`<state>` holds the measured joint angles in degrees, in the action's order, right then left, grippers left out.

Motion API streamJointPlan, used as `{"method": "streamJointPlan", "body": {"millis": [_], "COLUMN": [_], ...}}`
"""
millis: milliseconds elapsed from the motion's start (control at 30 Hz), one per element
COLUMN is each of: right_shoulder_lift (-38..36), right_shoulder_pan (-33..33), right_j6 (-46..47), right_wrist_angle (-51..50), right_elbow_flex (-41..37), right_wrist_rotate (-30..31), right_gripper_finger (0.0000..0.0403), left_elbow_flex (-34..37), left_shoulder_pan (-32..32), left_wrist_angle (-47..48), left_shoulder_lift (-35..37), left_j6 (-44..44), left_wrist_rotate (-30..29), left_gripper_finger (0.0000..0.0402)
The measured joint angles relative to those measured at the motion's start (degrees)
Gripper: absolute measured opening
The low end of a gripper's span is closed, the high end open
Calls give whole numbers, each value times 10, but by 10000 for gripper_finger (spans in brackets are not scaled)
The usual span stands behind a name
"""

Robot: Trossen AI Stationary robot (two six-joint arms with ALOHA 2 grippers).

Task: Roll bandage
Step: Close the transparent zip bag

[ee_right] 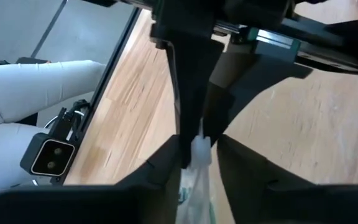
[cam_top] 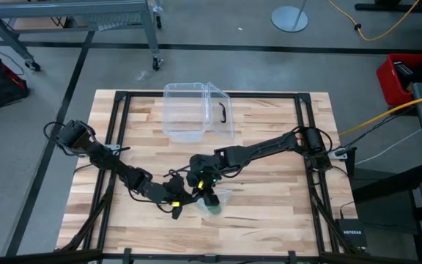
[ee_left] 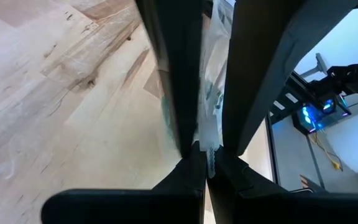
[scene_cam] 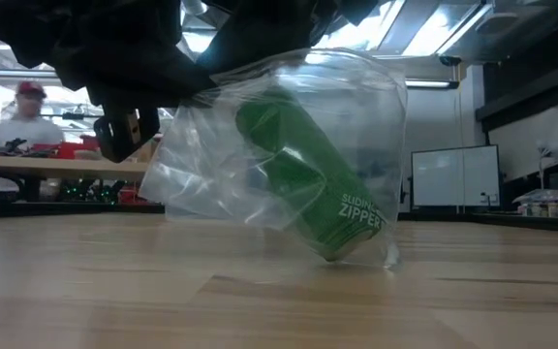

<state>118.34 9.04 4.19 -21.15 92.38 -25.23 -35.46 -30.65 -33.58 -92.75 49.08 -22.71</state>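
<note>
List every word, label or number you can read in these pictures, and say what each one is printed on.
"SLIDING ZIPPER" – white print on the clear bag, seen over the green bandage inside it, low view.
"NETGEAR" – apparently, on the black box at the table's right front corner, high view; too small to be sure.
Nothing else readable; the wrist views show no text.
</note>
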Motion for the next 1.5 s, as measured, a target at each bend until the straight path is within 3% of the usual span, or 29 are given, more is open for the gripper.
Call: {"method": "streamJointPlan", "body": {"millis": [267,567,733,1500], "right_shoulder_lift": [-1,-2,-2,0], "right_shoulder_pan": [-1,-2,-1,0], "right_j6": [-2,-2,-2,-18], "right_wrist_angle": [-22,-61,-73,-123], "right_elbow_flex": [1,1,1,-2], "right_wrist_rotate": [-1,-9,-13,0], "right_gripper_finger": [19,36,19,19], "left_elbow_flex": [0,0,0,0], "left_shoulder_pan": [-3,-4,-5,-14], "left_wrist_angle": [2,0,0,-6], "left_shoulder_lift": [0,0,0,0], "left_j6": [0,3,4,14], "left_wrist_rotate": [-15,-38,-41,-77], "left_gripper_finger": [0,0,0,2]}}
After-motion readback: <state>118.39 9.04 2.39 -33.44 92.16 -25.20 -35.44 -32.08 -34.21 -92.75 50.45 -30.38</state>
